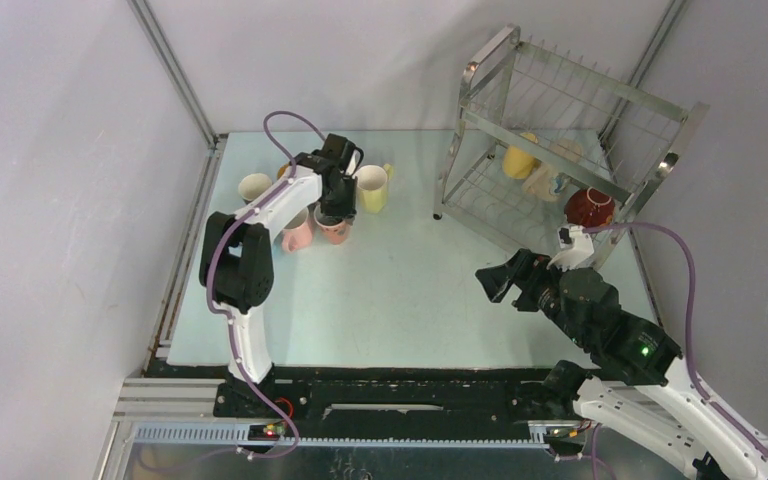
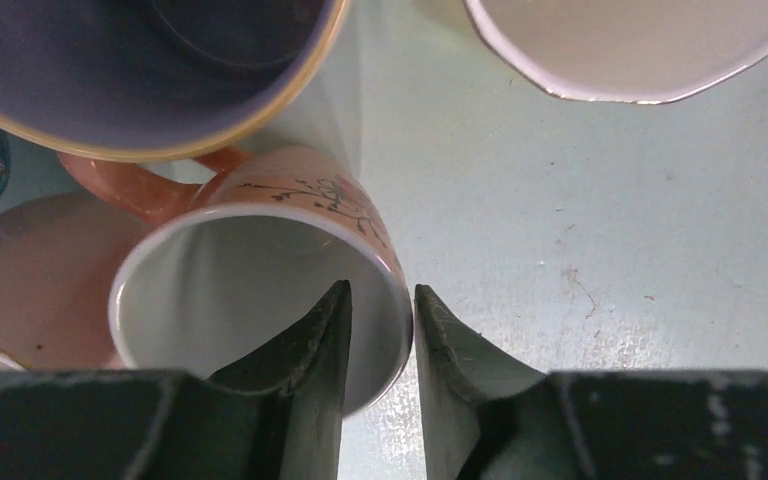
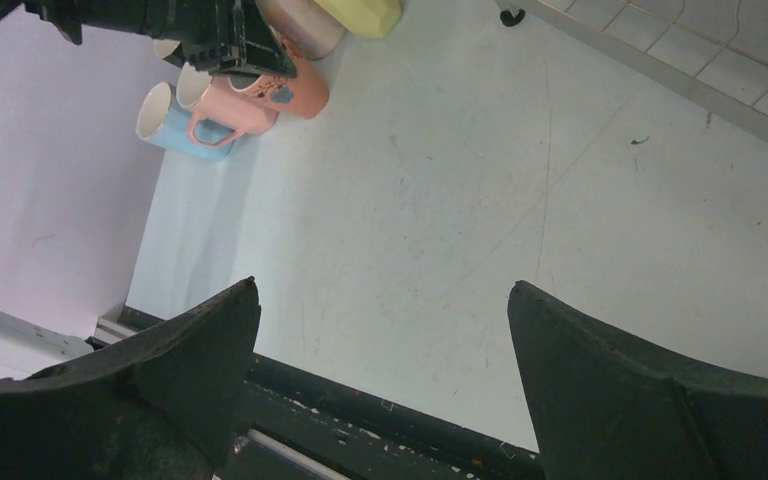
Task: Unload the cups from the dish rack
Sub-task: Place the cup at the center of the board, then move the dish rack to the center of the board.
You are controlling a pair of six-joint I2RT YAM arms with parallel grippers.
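Working outward from the near edge, I read the right end effector [image 1: 492, 280] first. Its fingers stand wide apart with nothing between them, over bare bench [image 1: 410, 300] at about 4 o'clock. This step needs no action from it.

Further out, at about 10 o'clock, the left end effector [image 2: 380, 295] sits astride the wall of the salmon cup [image 2: 250, 290], one finger inside and one outside. The fingers are slightly apart, and a sliver of inner wall shows beside the inside finger. I judge that the cup is not clamped and stands upright on the bench. The step in hand is release and withdrawal.

Procedure:
1. Open a little wider, so neither pad drags the rim.
2. Lift straight up until both fingertips clear the rim. Do not swing sideways. In the wrist view the purple cup [image 2: 140, 70] stands just beside at 11 o'clock, over the salmon handle, and a cream cup [image 2: 640, 40] is near at 1 o'clock.

Farthest, at 1 o'clock, the dish rack [image 1: 560, 130] holds a yellow cup [image 1: 518, 160], a pale cup [image 1: 550, 182] beside it and a dark red cup [image 1: 588, 207]. I judge the unloading partly done.
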